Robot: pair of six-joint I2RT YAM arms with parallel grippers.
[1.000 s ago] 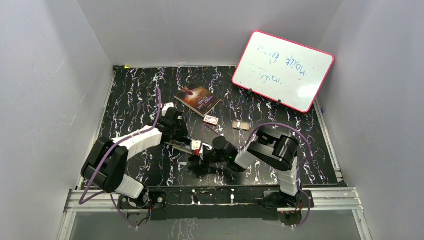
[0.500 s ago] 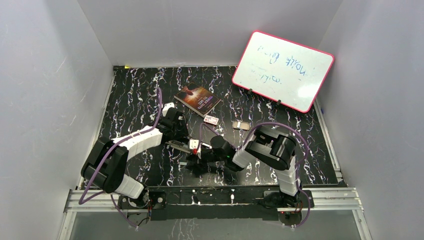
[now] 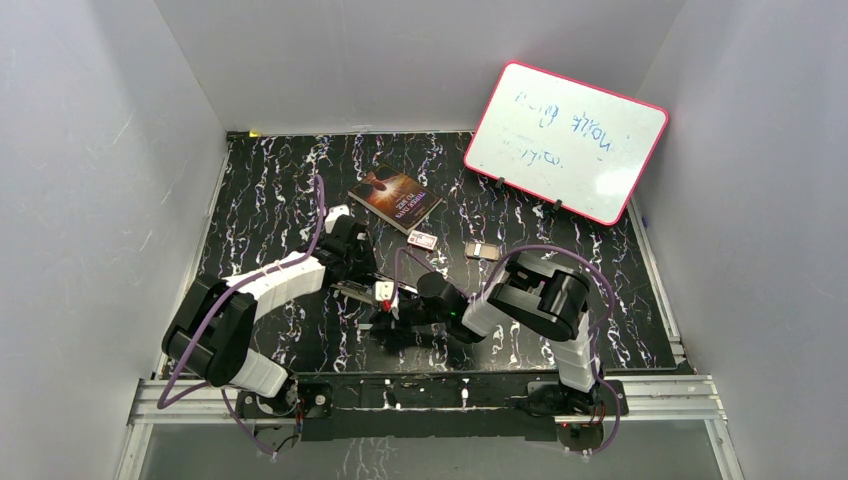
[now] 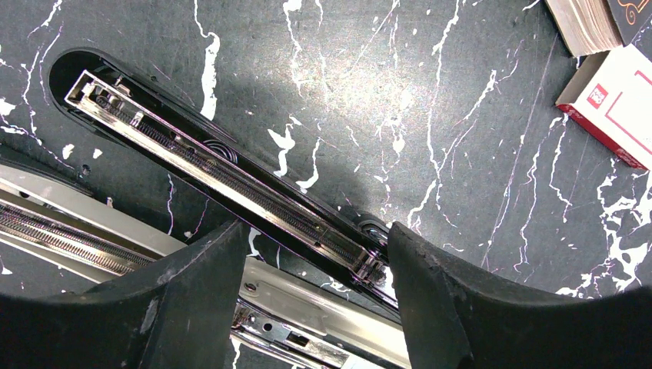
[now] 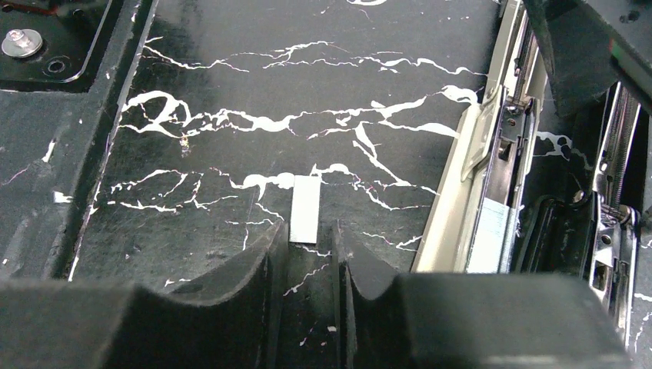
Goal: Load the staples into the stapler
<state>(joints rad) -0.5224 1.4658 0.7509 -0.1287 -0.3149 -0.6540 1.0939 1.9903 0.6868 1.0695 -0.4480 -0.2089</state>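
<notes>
Silver metal makes up the staples (image 5: 305, 209). They are one short, thin strip lying flat on the black table (image 5: 231, 92).

Start on the left of the stapler (image 4: 223, 173). The left gripper (image 4: 315, 231) sits over the stapler's back end. Its two fingers stand wide apart, with the hinge part between them. I cannot tell if they squeeze it or only sit around it. The stapler lies open, so its long metal track faces up.

The strip is just beside the stapler, on the side nearer the arm bases. The right gripper (image 5: 307, 227) is low over the table there. Its fingers are close together with a small gap left. The near end of the strip sits right at the mouth of that gap, and the rest pokes out in front. The fingers do not look like they pinch it yet.

I think the strip is very light and stiff. It could break into bits if it is bent or squeezed hard. It is smooth and flat, so it may slip or be hard to lift off the table. The best place to hold it looks like its two long sides, with a soft grip. That should keep it level for sliding into the track.

Behind the stapler and to the right sits the little white-and-red box (image 3: 423, 240). The grey tray (image 3: 484, 250) is further right. Both are apart from the stapler.
</notes>
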